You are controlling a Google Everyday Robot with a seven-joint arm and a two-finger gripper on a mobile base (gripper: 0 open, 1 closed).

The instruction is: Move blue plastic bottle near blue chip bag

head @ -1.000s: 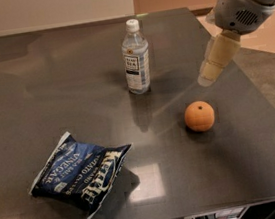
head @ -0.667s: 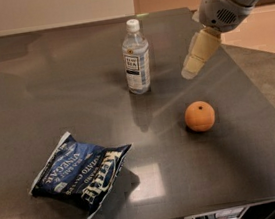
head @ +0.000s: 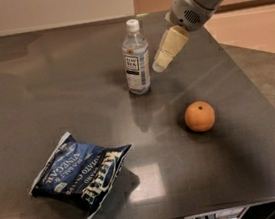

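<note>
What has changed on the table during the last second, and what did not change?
The gripper moved left across the table toward the blue plastic bottle and is now close beside its right side. Nothing was taken hold of or let go. The bottle, the blue chip bag and the orange stayed in their places.

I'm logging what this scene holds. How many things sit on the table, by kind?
Bottles: 1, the blue plastic bottle, upright.
Chip bags: 1, the blue chip bag, lying down.
Fruit: 1, an orange.
Total: 3 on the table.
Not counted: the gripper, which hangs close beside the bottle on the side toward the orange.
</note>
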